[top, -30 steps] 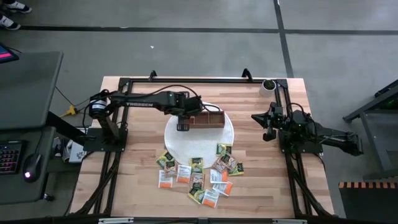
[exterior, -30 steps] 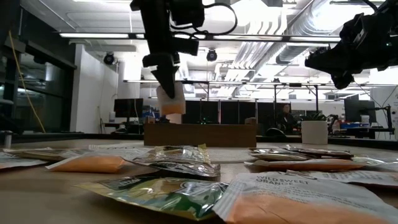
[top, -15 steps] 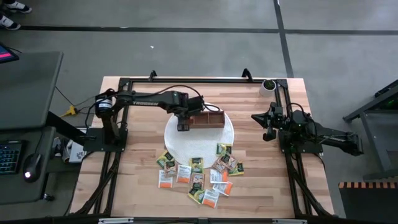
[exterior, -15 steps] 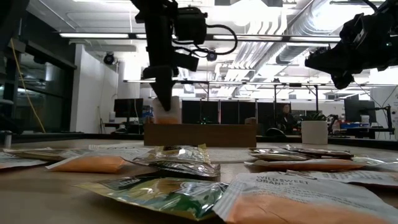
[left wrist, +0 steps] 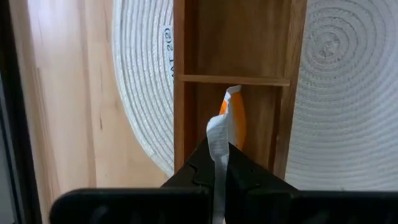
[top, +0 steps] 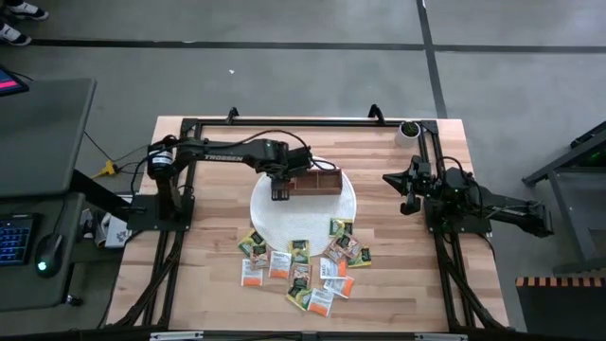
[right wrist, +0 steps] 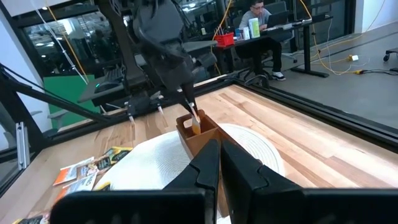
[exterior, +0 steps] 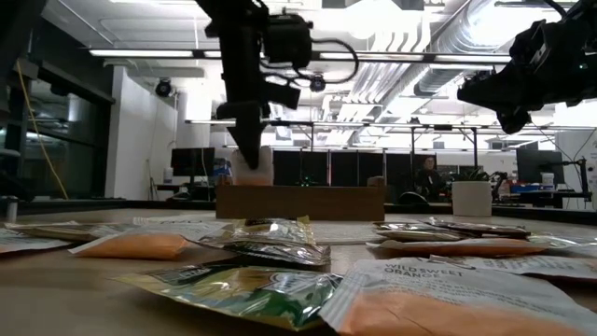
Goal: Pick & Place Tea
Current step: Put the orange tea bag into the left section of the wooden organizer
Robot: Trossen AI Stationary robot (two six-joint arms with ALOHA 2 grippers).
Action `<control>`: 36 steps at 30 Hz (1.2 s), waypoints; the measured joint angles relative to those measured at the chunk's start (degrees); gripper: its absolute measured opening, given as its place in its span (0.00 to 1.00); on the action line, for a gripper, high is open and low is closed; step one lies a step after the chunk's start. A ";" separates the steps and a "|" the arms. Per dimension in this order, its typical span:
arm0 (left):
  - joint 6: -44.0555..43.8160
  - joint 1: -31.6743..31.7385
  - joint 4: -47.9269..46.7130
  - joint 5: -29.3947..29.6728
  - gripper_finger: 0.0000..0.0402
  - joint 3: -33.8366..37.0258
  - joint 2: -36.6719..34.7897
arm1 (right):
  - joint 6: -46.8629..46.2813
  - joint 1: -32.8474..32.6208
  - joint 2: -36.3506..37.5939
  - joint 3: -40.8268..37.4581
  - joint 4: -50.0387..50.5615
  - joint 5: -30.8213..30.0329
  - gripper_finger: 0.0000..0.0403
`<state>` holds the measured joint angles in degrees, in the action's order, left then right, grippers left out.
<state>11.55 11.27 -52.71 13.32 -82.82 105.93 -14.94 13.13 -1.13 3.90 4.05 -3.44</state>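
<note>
My left gripper (top: 280, 188) hangs over the left end of the brown wooden box (top: 317, 180), which stands on a round white mat (top: 303, 220), and is shut on an orange and white tea packet (left wrist: 229, 121). The packet reaches down into the box's left end compartment (left wrist: 261, 124). In the low view the left gripper (exterior: 247, 154) points down just above the box (exterior: 300, 202). Several more tea packets (top: 303, 265) lie flat on the wooden table near its front edge. My right gripper (top: 407, 194) waits raised at the table's right side, shut (right wrist: 219, 144). My left gripper pinches the tea packet between its two fingers by the white upper edge (left wrist: 217, 146), coming from above and pointing down. The packet stands edge-on between the fingers and hangs below them, its orange lower part (right wrist: 195, 127) inside the box's left end compartment. Whether it touches the box floor cannot be told.
A black frame (top: 303, 121) runs round the table's edges. A small white pot with a plant (top: 408, 129) stands at the far right corner. Bare wood (top: 213, 256) lies left of the packet pile. A person sits at a desk (right wrist: 258, 18) in the room behind.
My left gripper has come down toward the box's left end, still shut on the orange and white packet. The packet, held clear above the box a second ago, now hangs lower, with its lower end behind the box wall.
</note>
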 joint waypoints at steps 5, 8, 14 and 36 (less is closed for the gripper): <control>0.09 0.00 -0.01 0.04 0.00 -0.01 1.08 | 0.00 0.01 0.00 0.00 0.00 -0.01 0.03; 0.18 0.00 -0.13 0.13 0.00 0.10 1.16 | 0.00 -0.01 0.00 0.00 0.00 0.00 0.03; 0.65 0.00 0.27 0.26 0.03 0.08 1.16 | 0.00 0.01 0.00 0.00 0.02 0.00 0.03; 1.75 -0.02 -1.30 3.66 0.47 -0.05 -1.78 | 0.00 0.02 0.00 0.00 0.00 -0.02 0.03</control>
<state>13.30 11.25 -54.00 16.98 -82.87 104.15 -14.94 13.15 -1.13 3.90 4.05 -3.46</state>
